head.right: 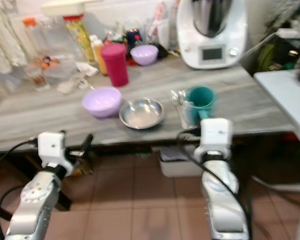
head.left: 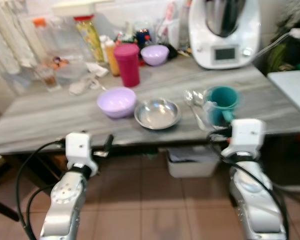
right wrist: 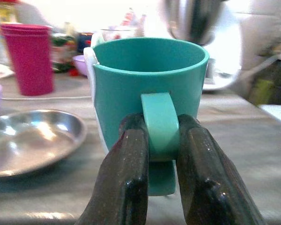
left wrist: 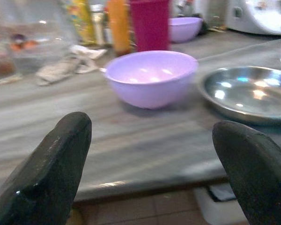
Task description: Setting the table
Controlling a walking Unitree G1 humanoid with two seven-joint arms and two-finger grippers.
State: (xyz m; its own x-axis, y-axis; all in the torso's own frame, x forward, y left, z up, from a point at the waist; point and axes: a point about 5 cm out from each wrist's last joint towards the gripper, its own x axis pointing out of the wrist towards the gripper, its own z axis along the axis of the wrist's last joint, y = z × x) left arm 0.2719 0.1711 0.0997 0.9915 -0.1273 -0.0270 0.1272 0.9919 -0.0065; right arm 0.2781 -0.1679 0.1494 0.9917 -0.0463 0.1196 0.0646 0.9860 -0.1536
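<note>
The right tool (right wrist: 161,154) pinches the teal mug (right wrist: 150,93) by its handle; light, rigid plastic, likely to swing. The left tool (left wrist: 150,164) is spread.

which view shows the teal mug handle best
The right wrist view: the teal mug is close up, its handle clamped between the right claw fingers. In both eye views the handle is small and blurred, partly behind the wrist.

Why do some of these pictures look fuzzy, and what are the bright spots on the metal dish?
Left eye view: soft all over, the back clutter blurriest. Left wrist view: the open left gripper looms dark and fairly sharp, the table behind it blurred; the steel dish carries white glare patches. Right wrist view: the teal mug, its handle pinched by the right gripper, is fairly sharp; the white appliance behind is washed out.
</note>
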